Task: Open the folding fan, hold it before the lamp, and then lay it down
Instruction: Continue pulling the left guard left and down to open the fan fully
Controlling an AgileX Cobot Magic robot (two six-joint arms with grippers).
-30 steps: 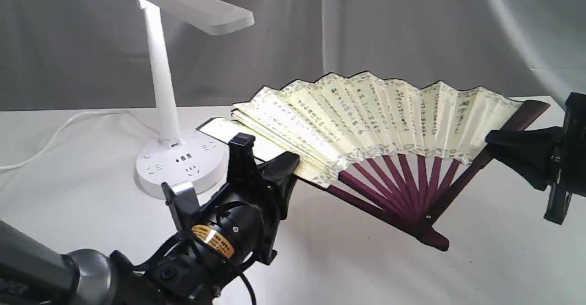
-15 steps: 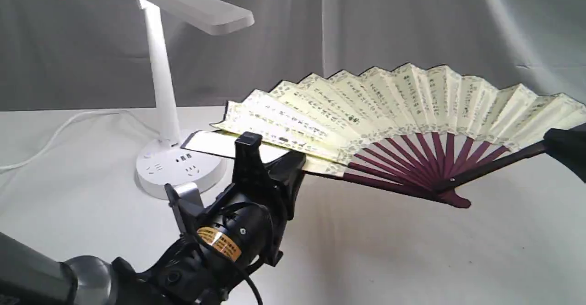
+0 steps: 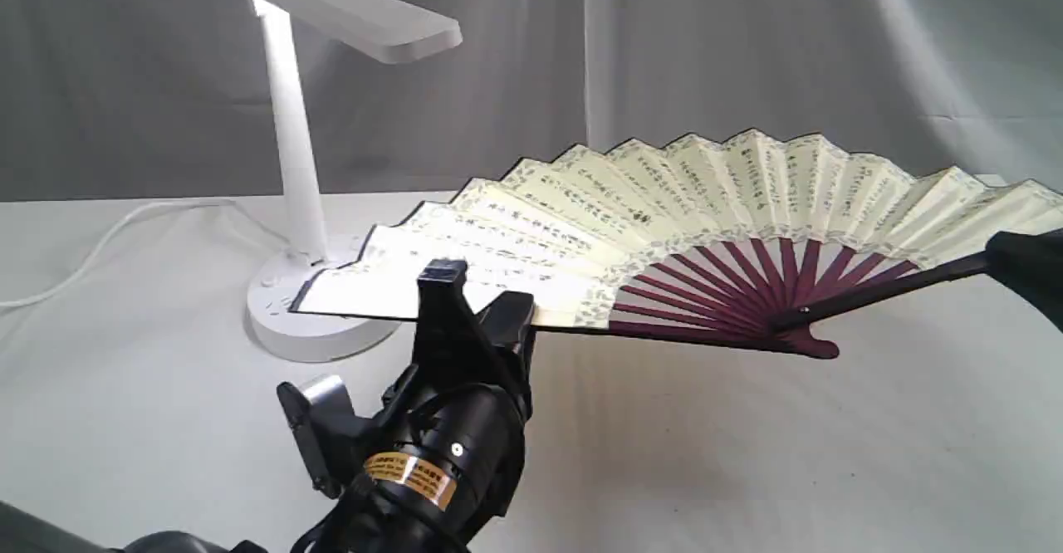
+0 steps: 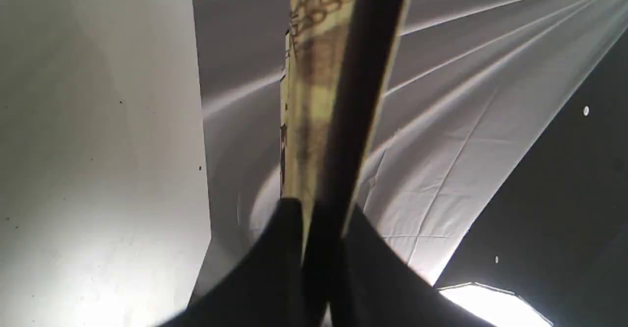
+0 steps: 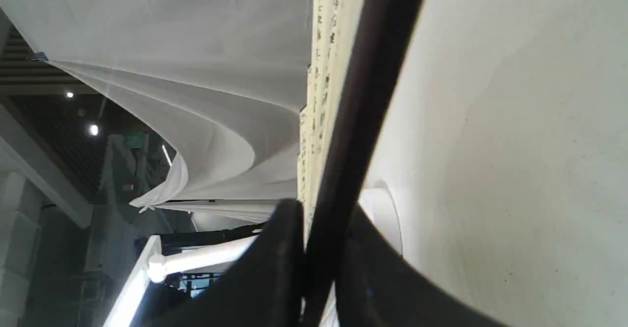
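The folding fan (image 3: 706, 212) is spread wide above the table, its cream leaf with black calligraphy facing up and its maroon ribs meeting at the pivot (image 3: 801, 341). My left gripper (image 3: 477, 308) is shut on the fan's left guard (image 4: 358, 96), and the wrist view shows the fingers (image 4: 279, 248) pinching it. At the right edge my right gripper (image 3: 1009, 258) is shut on the other guard (image 5: 363, 111). The white lamp (image 3: 292, 138) stands at the back left, lit. The fan's left end covers part of the lamp's round base (image 3: 282, 337).
A white cord (image 3: 108, 237) runs from the lamp toward the left edge. A white cloth (image 3: 747, 453) covers the table, and a grey curtain (image 3: 747, 55) hangs behind. My left arm's body (image 3: 432, 470) fills the lower middle foreground.
The fan has opened much wider and dropped flatter. Its left end swung left over the lamp base. My right gripper pulled its guard out to the right edge.
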